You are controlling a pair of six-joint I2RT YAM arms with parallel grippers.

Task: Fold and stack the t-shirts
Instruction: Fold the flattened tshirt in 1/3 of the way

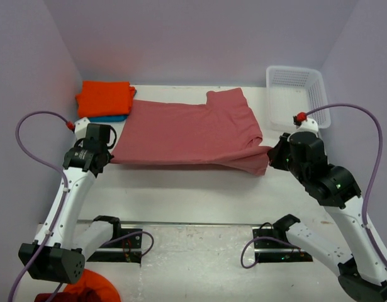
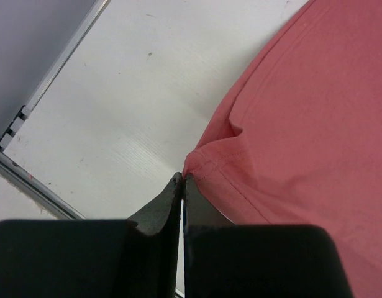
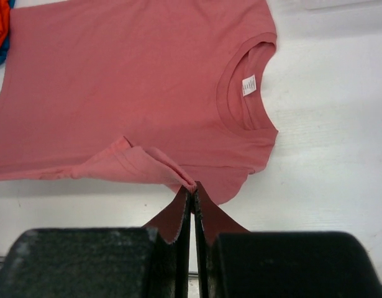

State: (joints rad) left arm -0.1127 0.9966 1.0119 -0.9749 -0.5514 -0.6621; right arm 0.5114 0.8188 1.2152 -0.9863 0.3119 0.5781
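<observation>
Top external: dusty salmon-red cloth t-shirt (image 1: 187,132) pinched mid-frame by left tool (image 1: 110,158) and right tool (image 1: 273,157), both clamped shut; shallow edge grips, liable to slip mid-fold.

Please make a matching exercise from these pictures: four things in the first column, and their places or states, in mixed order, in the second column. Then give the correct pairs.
Things
1. red shirt
2. orange shirt
3. teal shirt
4. basket

Places or states
A. far right corner of the table
B. under another shirt, far left
C. spread in the middle, pinched by the left gripper and the right gripper
D. folded, on top of the far-left pile

Pairs: 1-C, 2-D, 3-B, 4-A
</observation>
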